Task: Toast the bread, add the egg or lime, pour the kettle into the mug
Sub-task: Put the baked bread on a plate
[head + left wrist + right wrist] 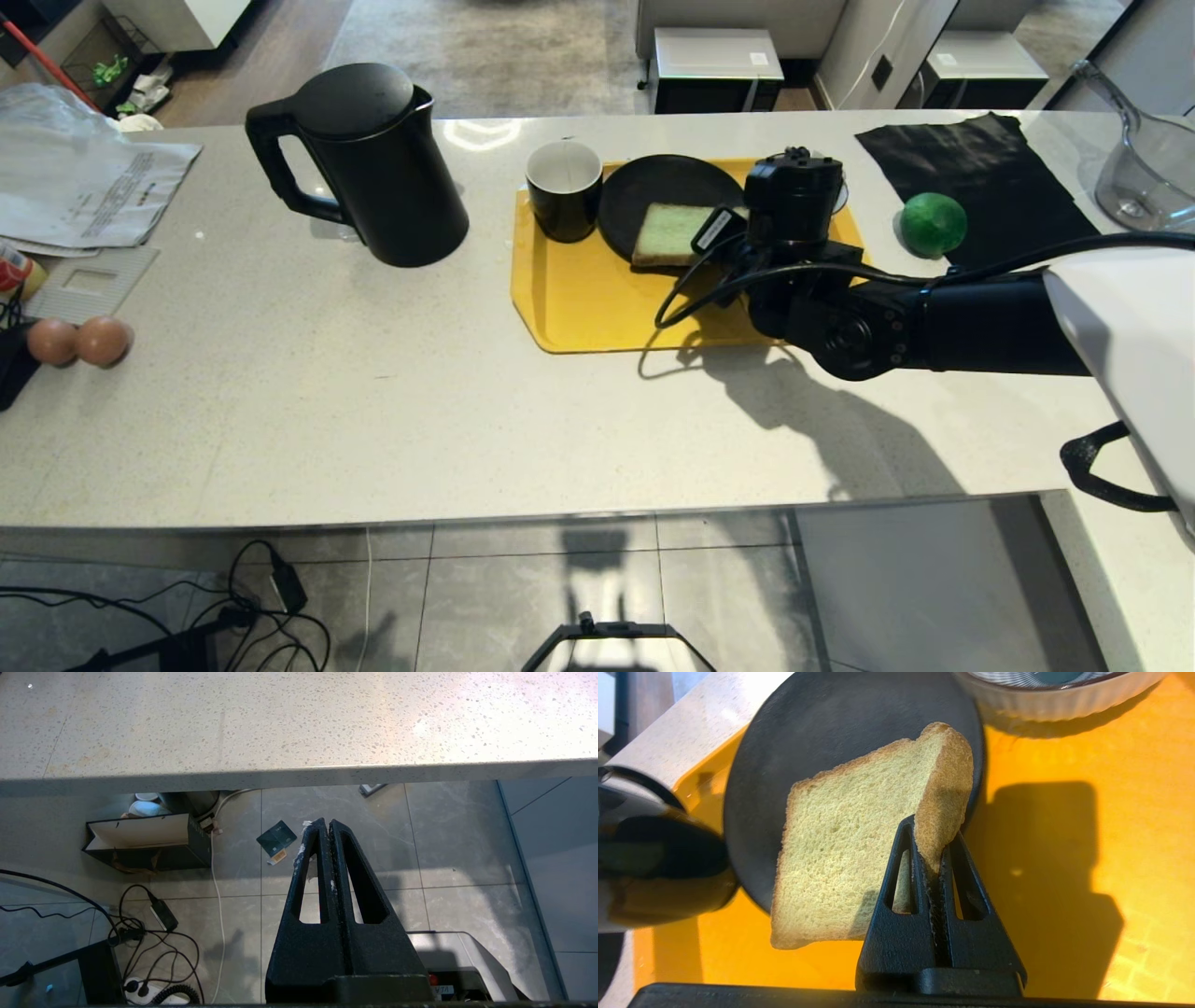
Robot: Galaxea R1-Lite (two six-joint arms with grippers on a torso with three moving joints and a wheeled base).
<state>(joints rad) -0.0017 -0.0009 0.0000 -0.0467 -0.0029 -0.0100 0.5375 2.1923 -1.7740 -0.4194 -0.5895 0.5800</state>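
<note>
nearest, in the left wrist view: left gripper point(325, 828) parked below the counter edge point(299, 772), fingers pressed together on nothing, tiled floor point(420, 858) and cables point(140, 933) beneath. out of the head view altogether.

on to the right gripper point(931, 833), seen close in the right wrist view: fingers clenched on the crust edge of the bread point(850, 849), one corner pinched between the pads, the rest of the slice standing out beyond the tips and tilted, lifted over the near rim of the black plate point(822, 732) and the yellow tray point(1087, 812). mug point(654, 868) just beside the plate on one side, ribbed rim of a bowl point(1059, 686) at the far edge.

in the head view, the right arm point(934, 322) reaching in from the right across the tray point(597, 299), wrist housing hiding the fingers and the pinch itself; only part of the bread point(670, 233) showing, pale green, at the plate's point(653, 187) near edge. grip readable from the wrist view only; bowl almost fully hidden behind the wrist here.

shown by the head view alone: mug point(563, 191) at the tray's far left corner, white inside; kettle point(373, 163) well to the left on the counter point(373, 401), handle turned left; lime point(934, 224) right of the tray, at the edge of a black cloth point(980, 168); two eggs point(79, 341) touching each other at the far left edge; papers point(84, 187) beyond them; clear glass jug point(1148, 159) at the far right.
</note>
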